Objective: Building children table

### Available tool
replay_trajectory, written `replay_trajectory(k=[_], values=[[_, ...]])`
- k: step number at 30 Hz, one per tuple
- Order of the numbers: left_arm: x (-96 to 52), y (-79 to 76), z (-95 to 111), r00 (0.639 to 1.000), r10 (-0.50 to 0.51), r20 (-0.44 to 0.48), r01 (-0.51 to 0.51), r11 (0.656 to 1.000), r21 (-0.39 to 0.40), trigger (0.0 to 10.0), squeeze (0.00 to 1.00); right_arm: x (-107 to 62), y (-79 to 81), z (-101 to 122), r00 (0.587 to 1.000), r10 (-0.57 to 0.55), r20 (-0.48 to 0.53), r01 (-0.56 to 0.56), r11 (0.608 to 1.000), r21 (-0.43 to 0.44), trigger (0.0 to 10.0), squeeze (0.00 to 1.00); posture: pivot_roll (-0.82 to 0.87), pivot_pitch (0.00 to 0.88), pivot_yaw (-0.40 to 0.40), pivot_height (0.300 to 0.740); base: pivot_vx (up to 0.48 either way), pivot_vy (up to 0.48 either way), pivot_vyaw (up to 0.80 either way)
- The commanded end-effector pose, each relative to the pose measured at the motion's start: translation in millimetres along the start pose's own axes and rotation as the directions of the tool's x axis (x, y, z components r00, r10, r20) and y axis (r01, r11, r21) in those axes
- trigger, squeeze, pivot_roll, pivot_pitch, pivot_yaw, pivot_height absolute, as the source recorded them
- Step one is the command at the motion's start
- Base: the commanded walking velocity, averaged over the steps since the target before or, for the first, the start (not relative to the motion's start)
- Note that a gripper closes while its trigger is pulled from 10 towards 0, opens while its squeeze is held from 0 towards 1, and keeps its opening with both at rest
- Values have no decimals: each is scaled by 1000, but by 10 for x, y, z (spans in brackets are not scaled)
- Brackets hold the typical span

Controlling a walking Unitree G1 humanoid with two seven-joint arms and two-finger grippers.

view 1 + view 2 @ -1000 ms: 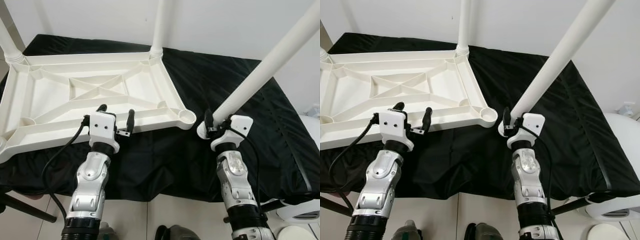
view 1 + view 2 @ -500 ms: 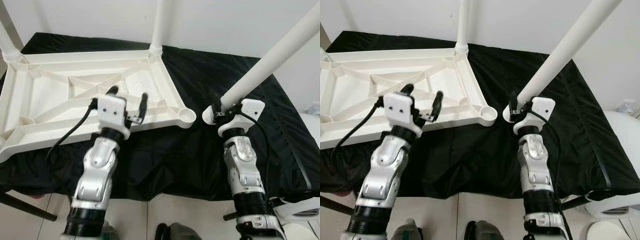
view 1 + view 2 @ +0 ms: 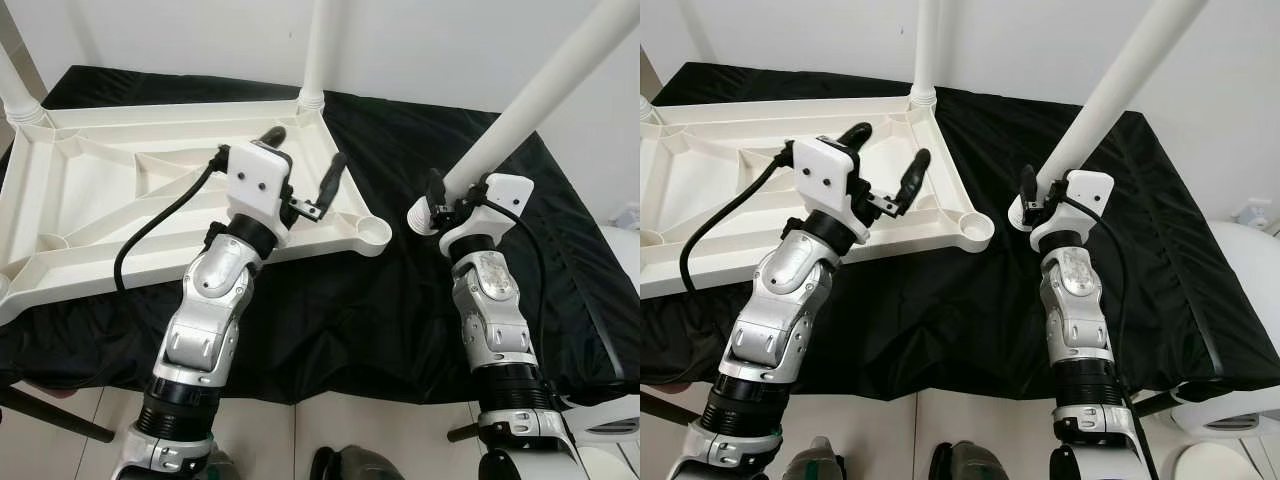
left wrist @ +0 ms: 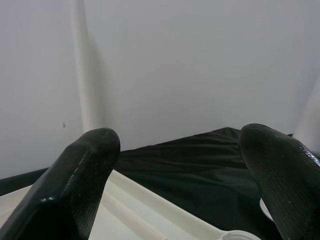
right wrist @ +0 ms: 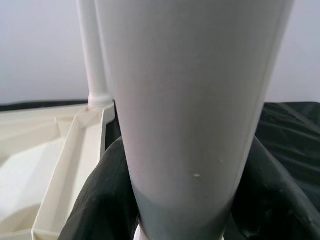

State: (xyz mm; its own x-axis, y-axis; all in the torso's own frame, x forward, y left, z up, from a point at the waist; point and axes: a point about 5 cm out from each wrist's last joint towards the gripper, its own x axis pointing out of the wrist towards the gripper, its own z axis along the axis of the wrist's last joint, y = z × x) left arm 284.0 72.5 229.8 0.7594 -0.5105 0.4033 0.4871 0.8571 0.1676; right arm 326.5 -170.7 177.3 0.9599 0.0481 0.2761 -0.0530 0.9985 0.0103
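A white plastic tabletop (image 3: 120,190) lies upside down on a black cloth (image 3: 440,300). Upright legs stand in its far right corner (image 3: 318,50) and far left corner (image 3: 15,90). The near right corner socket (image 3: 373,232) is empty. My right gripper (image 3: 455,195) is shut on a loose white leg (image 3: 540,95) that slants up to the right; its lower end (image 3: 420,215) hovers just right of that socket. In the right wrist view the leg (image 5: 190,110) sits between the fingers (image 5: 100,200). My left gripper (image 3: 305,147) is open, raised over the tabletop's right part, holding nothing.
A white wall (image 3: 450,40) stands close behind the table. The cloth's front edge (image 3: 330,385) drops to a pale floor. White rounded objects (image 3: 610,430) sit low at the right. A black cable (image 3: 150,235) loops from my left wrist over the tabletop.
My left gripper has risen and moved forward and right over the tabletop, still open. My right gripper has shifted slightly up and away with the leg, which now stands steeper.
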Motion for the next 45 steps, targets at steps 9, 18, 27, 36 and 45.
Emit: replay_trajectory(k=[9,18,27,36,45], values=[[169,-306,246,953,-292,82,290,956,36,10000,0,158,31,75,987,137,-84,-147,981,-124,10000,0,98,17,-107,740,0,0,0],[346,-485,386,894,-434,111,432,901,39,10000,0,247,170,229,948,310,-73,-318,929,-191,10000,0,95,32,-110,740,0,0,0],[484,-550,393,864,-498,77,497,867,26,10000,0,265,274,302,915,398,-66,-403,886,-229,10000,0,88,30,-102,740,0,0,0],[588,-563,371,861,-505,55,508,860,-58,10000,0,291,220,349,911,409,-57,-409,873,-266,10000,0,81,31,-100,740,0,0,0],[646,-556,467,851,-516,98,526,836,-160,10000,0,240,259,338,875,481,-58,-476,831,-286,10000,0,77,29,-96,740,0,0,0]])
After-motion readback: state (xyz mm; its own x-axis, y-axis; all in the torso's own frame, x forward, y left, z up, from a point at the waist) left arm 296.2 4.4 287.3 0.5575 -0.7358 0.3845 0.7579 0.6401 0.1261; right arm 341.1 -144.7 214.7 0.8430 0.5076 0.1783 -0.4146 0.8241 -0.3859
